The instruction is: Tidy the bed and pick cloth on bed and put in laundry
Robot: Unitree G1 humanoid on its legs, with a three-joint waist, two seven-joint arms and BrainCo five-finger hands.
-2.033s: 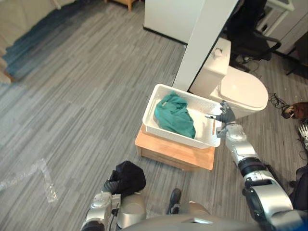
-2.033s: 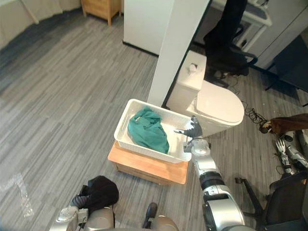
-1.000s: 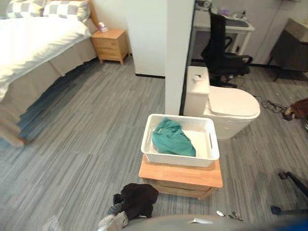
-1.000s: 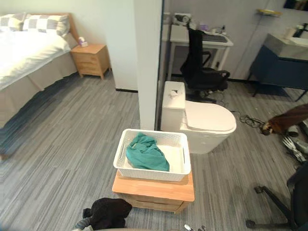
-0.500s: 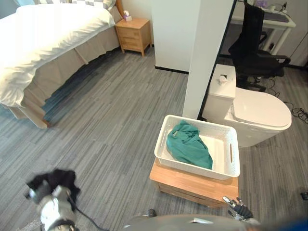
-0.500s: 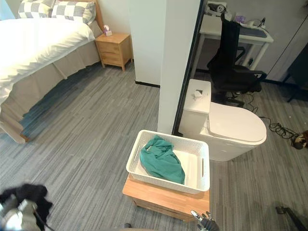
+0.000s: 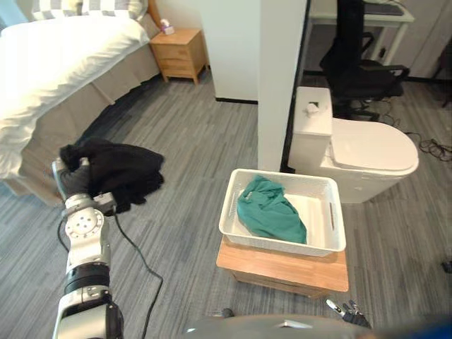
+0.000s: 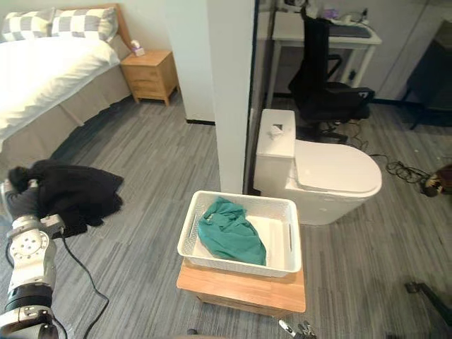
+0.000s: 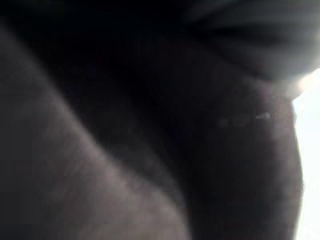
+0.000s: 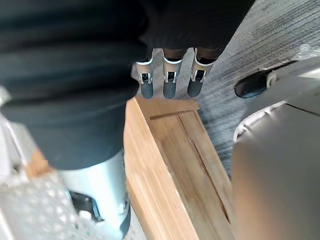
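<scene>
Grey floor point(image 7: 183, 141) by the bed point(image 7: 56, 56): black cloth point(image 7: 116, 169) is bunched over the left hand point(image 7: 73, 180), which grips it; the right hand point(image 10: 167, 82), mostly cut off, is held straight-fingered beside the wooden stool point(image 10: 170, 165).

black cloth point(image 7: 120, 173): soft fabric, matt, crumpled into loose folds.
green cloth point(image 7: 272, 212): thin fabric, matt, creased.
basket point(image 7: 282, 245): white plastic; walls perforated in a fine grid, rim smooth, slight sheen.
stand point(image 7: 282, 268): light wood, smooth, grain visible, satin finish.
floor point(image 7: 183, 134): grey plank pattern, streaked, matt.
toilet point(image 7: 367, 152): white, hard, smooth, glossy.
bed cover point(image 7: 49, 63): white cloth, matt, soft folds.
right hand point(image 10: 169, 80): silver fingers with a dull sheen, dark matt tips; cover dark, ribbed.
</scene>
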